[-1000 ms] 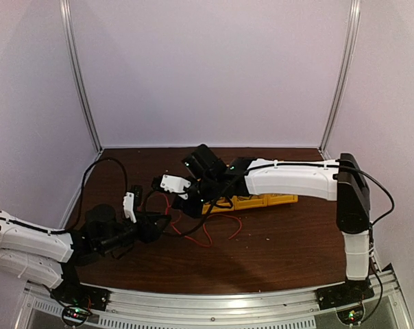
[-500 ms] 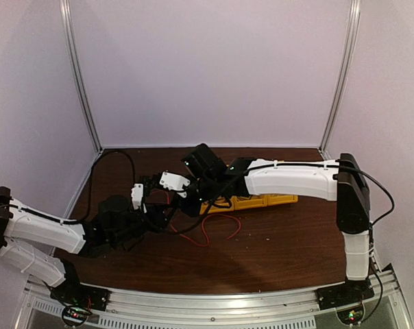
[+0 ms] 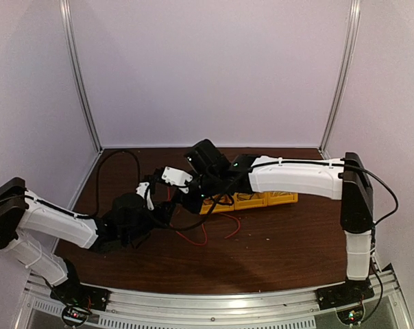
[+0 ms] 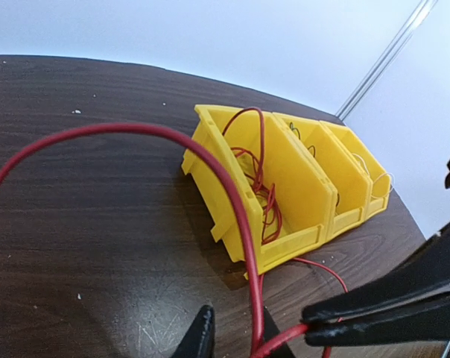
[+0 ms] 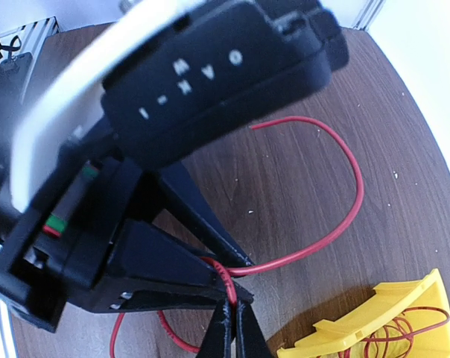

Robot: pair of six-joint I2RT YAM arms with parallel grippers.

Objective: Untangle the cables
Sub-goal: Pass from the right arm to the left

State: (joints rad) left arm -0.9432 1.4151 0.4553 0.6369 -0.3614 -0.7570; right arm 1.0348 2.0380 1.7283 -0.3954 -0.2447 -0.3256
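1. Two arms reach in from the near edge of the bench [image 3: 275, 253]. Your left arm [image 3: 56, 223] comes in low from the left corner. Your right arm [image 3: 296, 178] stands at the right and stretches leftward across the middle.
2. Both claws meet left of centre, close over the bench, tips nearly touching.
3. Your left claw [image 4: 236, 341] has its jaws a little apart, straddling the red cable [image 4: 240, 216]. The cable passes up between the fingers, and there is a gap on one side, so it is not clamped.
4. Your right claw [image 5: 231, 309] is closed and pinches the same red cable just beside the left claw's tips.
5. From that pinch, one stretch of the cable rises in a tall arch in front of the left wrist camera and leaves that view on the left. Another loose red stretch curls flat on the bench, on the near side of the bins [image 4: 299, 186].
6. Three yellow bins stand joined in a row beyond the claws, toward the right.
7. The bin nearest the claws holds a bunch of red loops. One red strand runs from its foot toward the claws.
8. The two farther bins hold thin wires too fine for you to tell apart.
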